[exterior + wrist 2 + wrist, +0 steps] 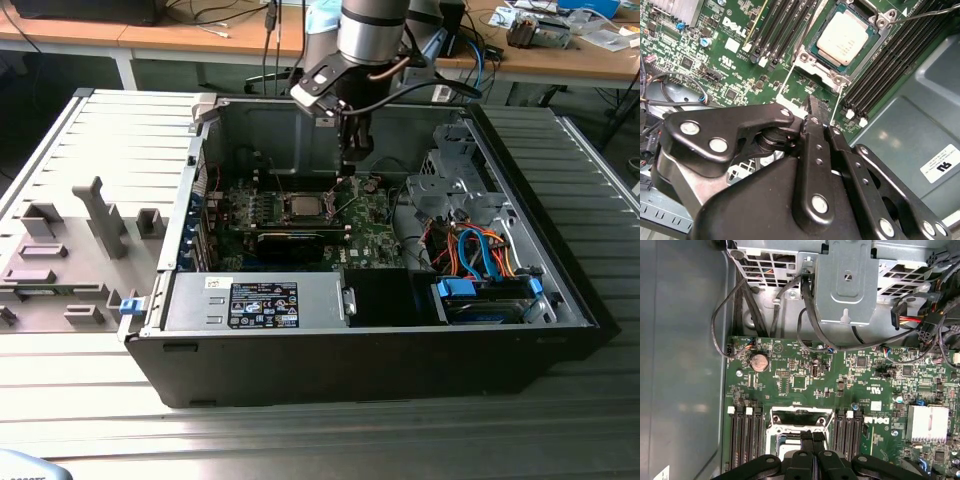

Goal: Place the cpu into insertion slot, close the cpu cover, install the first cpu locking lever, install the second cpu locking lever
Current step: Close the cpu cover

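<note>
while the arm reaches down into an open black computer case [570, 285] lying on its side, the gripper [815, 112] hangs just beside the insertion slot [810, 64] on the green board [790, 370], its two fingers pressed together with nothing visible between them. one cpu [845, 36], pale metal face up, sits inside the slot. also in the case: one coin battery [758, 361] on the board, and one silvery box [320, 290] carrying two labels, one black [263, 305] and one white [215, 283], their print not legible.

Arm [372, 28]: I see it enter from 12 o'clock in the exterior view | wrist [340, 85]: nearly straight down | gripper [350, 170]: points toward 6 o'clock | fingers [816, 131] [807, 446]: pressed together in both wrist views
</note>
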`<state>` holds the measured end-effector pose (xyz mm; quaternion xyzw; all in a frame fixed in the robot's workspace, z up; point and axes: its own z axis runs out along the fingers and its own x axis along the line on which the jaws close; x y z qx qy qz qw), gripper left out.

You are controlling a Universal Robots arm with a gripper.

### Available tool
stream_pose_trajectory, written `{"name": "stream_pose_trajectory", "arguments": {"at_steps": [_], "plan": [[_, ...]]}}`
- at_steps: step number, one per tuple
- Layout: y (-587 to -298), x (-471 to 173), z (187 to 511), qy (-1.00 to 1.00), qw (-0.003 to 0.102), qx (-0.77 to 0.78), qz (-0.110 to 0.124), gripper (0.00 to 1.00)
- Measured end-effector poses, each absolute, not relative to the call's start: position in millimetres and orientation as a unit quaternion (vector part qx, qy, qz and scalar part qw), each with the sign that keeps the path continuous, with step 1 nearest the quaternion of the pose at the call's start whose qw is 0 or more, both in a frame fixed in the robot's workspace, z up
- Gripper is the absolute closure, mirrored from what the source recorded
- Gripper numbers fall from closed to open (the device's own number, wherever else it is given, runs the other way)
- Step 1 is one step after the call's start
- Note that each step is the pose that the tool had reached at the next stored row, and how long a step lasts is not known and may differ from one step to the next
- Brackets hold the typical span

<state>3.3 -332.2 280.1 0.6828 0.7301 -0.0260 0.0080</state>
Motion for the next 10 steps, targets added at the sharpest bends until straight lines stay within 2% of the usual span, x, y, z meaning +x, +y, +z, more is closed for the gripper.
{"name": "stream_pose_trajectory", "arguments": {"at_steps": [10], "plan": [[-332.3,11.2,278.7,0.73,0.007,0.683,-0.027,0.89]]}}
